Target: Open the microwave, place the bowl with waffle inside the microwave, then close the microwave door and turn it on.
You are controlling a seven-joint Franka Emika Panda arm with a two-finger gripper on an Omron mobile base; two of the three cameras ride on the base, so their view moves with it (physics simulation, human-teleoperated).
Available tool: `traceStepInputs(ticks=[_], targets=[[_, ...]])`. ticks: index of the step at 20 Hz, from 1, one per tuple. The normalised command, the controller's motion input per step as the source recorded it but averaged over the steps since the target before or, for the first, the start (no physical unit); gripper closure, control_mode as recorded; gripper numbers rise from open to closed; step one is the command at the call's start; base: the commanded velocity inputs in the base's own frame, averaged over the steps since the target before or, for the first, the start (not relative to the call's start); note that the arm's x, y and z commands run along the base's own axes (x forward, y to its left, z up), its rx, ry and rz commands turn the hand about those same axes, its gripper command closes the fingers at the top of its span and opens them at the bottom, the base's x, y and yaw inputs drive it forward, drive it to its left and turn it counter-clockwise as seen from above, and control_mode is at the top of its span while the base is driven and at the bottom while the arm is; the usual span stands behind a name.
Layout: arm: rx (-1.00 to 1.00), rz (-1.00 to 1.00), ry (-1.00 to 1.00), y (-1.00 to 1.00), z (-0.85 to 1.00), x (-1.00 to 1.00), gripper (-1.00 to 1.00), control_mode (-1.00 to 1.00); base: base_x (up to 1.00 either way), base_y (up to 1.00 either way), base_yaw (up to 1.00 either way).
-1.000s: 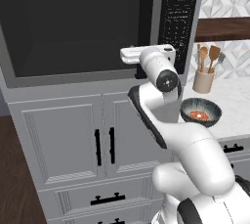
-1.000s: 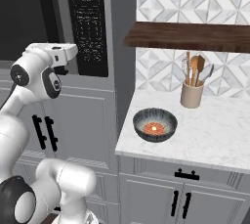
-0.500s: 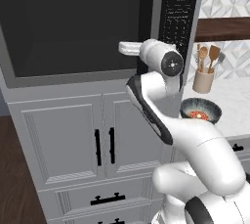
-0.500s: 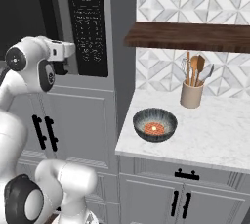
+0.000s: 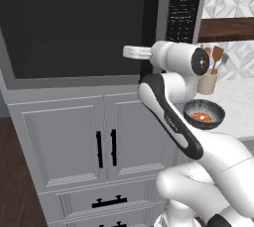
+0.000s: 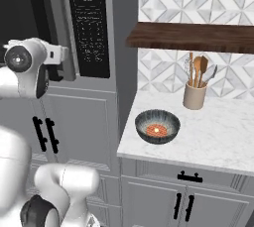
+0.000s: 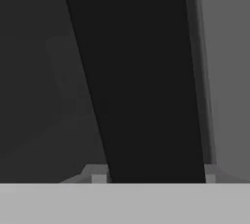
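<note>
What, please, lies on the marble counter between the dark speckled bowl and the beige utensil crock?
Only bare white marble counter, in the right base view: the dark speckled bowl and the beige utensil crock stand apart.

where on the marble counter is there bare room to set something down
Free: the white marble counter right of the dark speckled bowl holding the orange waffle, and the front strip toward the counter's edge. Crowded: the back, where the beige utensil crock stands under the dark wooden shelf.
</note>
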Motion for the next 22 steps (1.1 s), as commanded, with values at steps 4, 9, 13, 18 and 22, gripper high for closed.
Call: traceStepInputs(ticks=[4, 9, 13, 18, 22], targets=[[0.05, 0.2, 0.12, 1.0, -0.27, -0.95, 1.0, -1.0, 0.0, 0.0, 0.0], [0.0, 0.16, 0.12, 1.0, -0.22, -1.0, 1.0, -1.0, 0.0, 0.0, 0.0], [0.0, 0.13, 0.06, 1.0, -0.32, -1.0, 1.0, -1.0, 0.0, 0.0, 0.0], [0.0, 0.09, 0.0, 1.0, -0.44, -1.0, 1.0, -1.0, 0.0, 0.0, 0.0], [-0.01, 0.06, 0.06, 1.0, -0.36, -1.0, 1.0, -1.0, 0.0, 0.0, 0.0]])
